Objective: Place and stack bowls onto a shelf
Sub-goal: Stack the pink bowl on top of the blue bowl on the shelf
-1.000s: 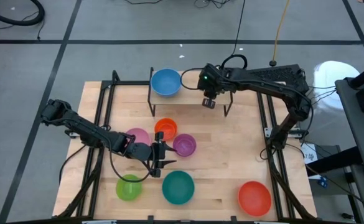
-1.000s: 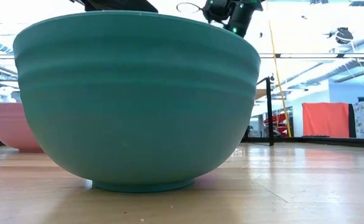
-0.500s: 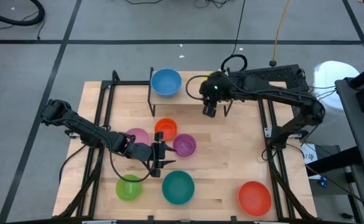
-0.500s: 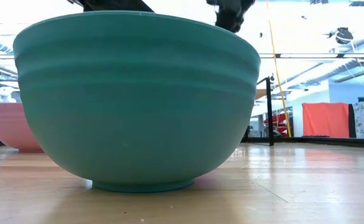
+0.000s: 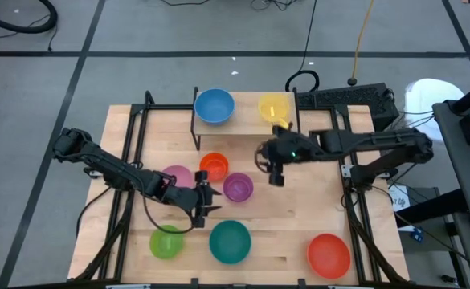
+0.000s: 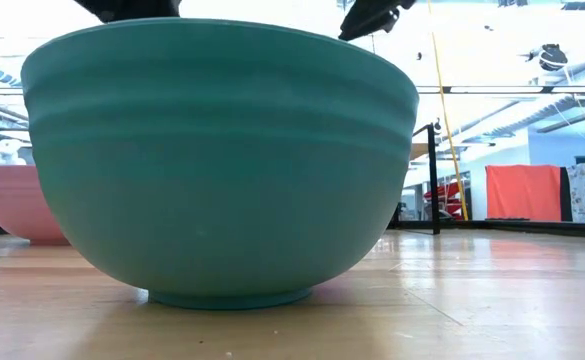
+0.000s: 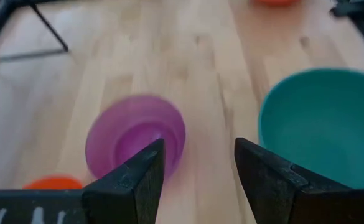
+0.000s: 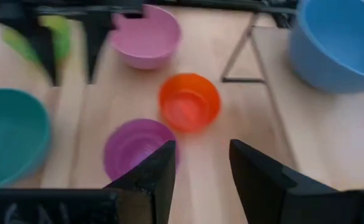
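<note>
Shelf (image 5: 243,120) carries blue bowl (image 5: 214,105) and yellow bowl (image 5: 273,107). Both end effectors apart and empty over the desk (image 5: 299,217): left end effector (image 5: 205,198) and right end effector (image 5: 275,168) flank purple bowl (image 5: 238,186). Risk: collision if both go for it; orange bowl (image 5: 214,166) close by, could get knocked.

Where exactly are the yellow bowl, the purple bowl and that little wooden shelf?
yellow bowl (image 5: 273,107): high view, the middle of its hollow.
purple bowl (image 5: 238,187): high view, its inside.
shelf (image 5: 246,117): high view, bare board between the blue and yellow bowls.
</note>
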